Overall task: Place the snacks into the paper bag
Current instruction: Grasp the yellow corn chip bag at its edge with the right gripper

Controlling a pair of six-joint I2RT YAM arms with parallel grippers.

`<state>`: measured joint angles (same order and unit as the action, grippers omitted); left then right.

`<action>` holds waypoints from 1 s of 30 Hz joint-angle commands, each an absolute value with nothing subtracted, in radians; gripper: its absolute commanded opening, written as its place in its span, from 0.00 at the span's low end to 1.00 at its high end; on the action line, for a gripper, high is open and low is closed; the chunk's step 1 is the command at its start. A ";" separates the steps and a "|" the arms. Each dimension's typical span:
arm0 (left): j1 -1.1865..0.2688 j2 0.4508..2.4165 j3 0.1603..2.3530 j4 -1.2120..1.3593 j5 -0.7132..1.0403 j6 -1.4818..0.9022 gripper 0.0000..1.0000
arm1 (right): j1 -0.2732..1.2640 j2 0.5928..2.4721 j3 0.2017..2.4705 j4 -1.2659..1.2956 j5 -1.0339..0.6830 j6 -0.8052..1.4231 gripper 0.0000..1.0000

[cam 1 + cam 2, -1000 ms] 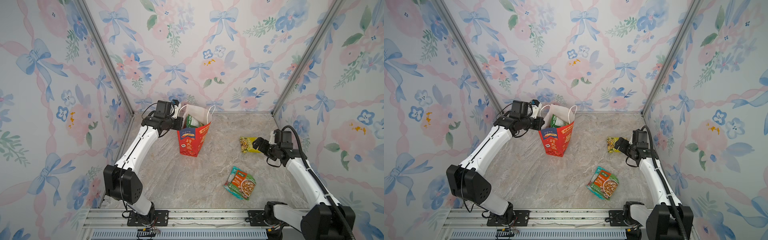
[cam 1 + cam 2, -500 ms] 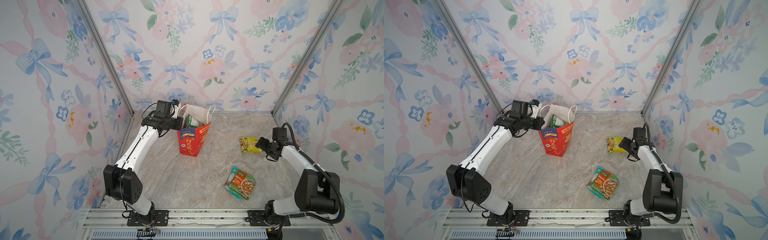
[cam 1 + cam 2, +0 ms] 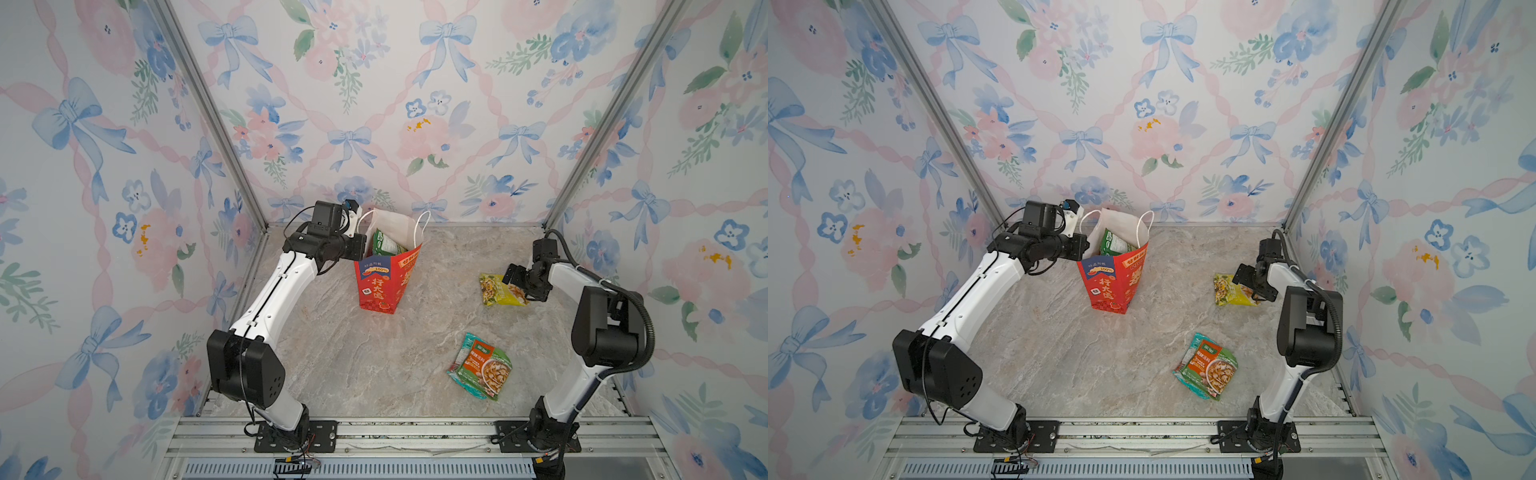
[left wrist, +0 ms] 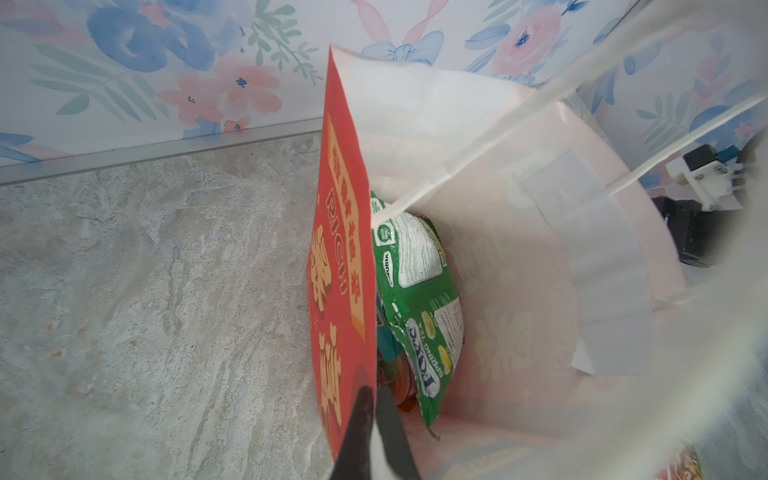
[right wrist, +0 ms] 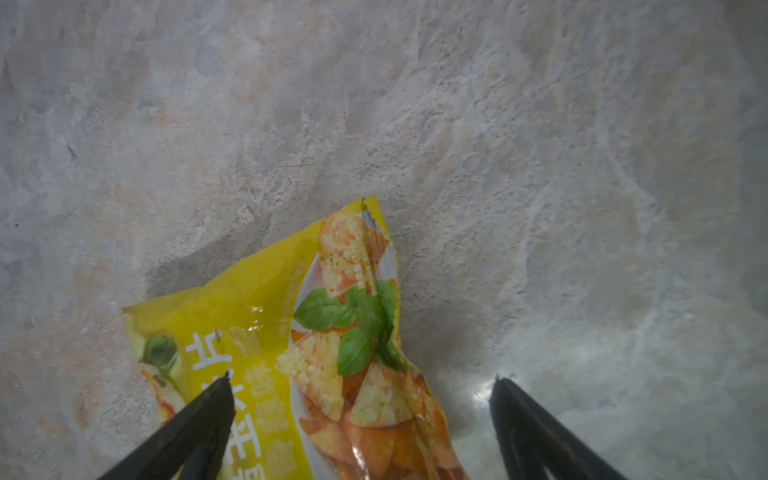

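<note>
Right end effector [image 5: 359, 386] agape — astride yellow packet [image 5: 291, 353]

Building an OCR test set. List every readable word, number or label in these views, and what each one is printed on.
"RICH": red paper bag, front panel, left wrist view.
"100%": the bag's blue side panel, in a top view.
"FOX'S" and "SPRING TEA": green snack packet inside the bag.
Gold and white Chinese characters on the bag: too blurred to transcribe.
Yellow snack packet: white Chinese characters, cut off.
Teal-green snack packet: print too small.
</note>
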<state>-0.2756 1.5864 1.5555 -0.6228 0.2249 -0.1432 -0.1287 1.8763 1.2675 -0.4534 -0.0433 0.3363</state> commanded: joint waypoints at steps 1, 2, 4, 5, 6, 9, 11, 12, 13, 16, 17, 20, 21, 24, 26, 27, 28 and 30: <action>-0.283 1.591 1.537 -0.647 0.232 -0.138 0.00 | -0.104 1.908 1.288 -0.489 -0.134 0.308 0.95; -0.282 1.592 1.536 -0.647 0.230 -0.139 0.00 | -0.093 1.910 1.283 -0.480 -0.157 0.304 0.94; -0.283 1.593 1.537 -0.647 0.232 -0.139 0.00 | -0.061 1.907 1.282 -0.479 -0.172 0.298 0.92; -0.283 1.594 1.536 -0.647 0.235 -0.139 0.00 | -0.042 1.905 1.279 -0.479 -0.179 0.294 0.92; -0.284 1.595 1.537 -0.647 0.235 -0.138 0.00 | -0.025 1.904 1.278 -0.480 -0.183 0.292 0.91; -0.284 1.596 1.537 -0.647 0.235 -0.139 0.00 | 0.026 1.901 1.283 -0.488 -0.178 0.287 0.91; -0.283 1.594 1.536 -0.647 0.234 -0.138 0.00 | 0.046 1.902 1.285 -0.488 -0.180 0.294 0.90; -0.283 1.593 1.537 -0.647 0.233 -0.138 0.00 | 0.051 1.902 1.285 -0.487 -0.185 0.301 0.89; -0.284 1.593 1.537 -0.647 0.233 -0.137 0.00 | 0.053 1.904 1.282 -0.482 -0.197 0.306 0.88; -0.284 1.593 1.537 -0.647 0.233 -0.137 0.00 | 0.049 1.897 1.262 -0.456 -0.243 0.328 0.84; -0.282 1.594 1.536 -0.647 0.233 -0.137 0.00 | 0.047 1.893 1.254 -0.449 -0.256 0.335 0.82; -0.283 1.593 1.536 -0.647 0.235 -0.137 0.00 | 0.039 1.876 1.229 -0.425 -0.288 0.353 0.79; -0.283 1.592 1.537 -0.647 0.236 -0.137 0.00 | 0.038 1.869 1.220 -0.417 -0.296 0.358 0.78; -0.283 1.594 1.538 -0.647 0.235 -0.138 0.00 | 0.028 1.851 1.191 -0.391 -0.315 0.375 0.72; -0.284 1.593 1.538 -0.647 0.237 -0.138 0.00 | 0.021 1.844 1.174 -0.379 -0.324 0.384 0.69; -0.284 1.593 1.539 -0.647 0.237 -0.139 0.00 | 0.019 1.842 1.170 -0.375 -0.326 0.388 0.67; -0.283 1.593 1.539 -0.647 0.236 -0.138 0.00 | 0.017 1.841 1.165 -0.372 -0.329 0.389 0.64; -0.284 1.592 1.539 -0.647 0.238 -0.139 0.00 | 0.018 1.841 1.160 -0.370 -0.334 0.390 0.59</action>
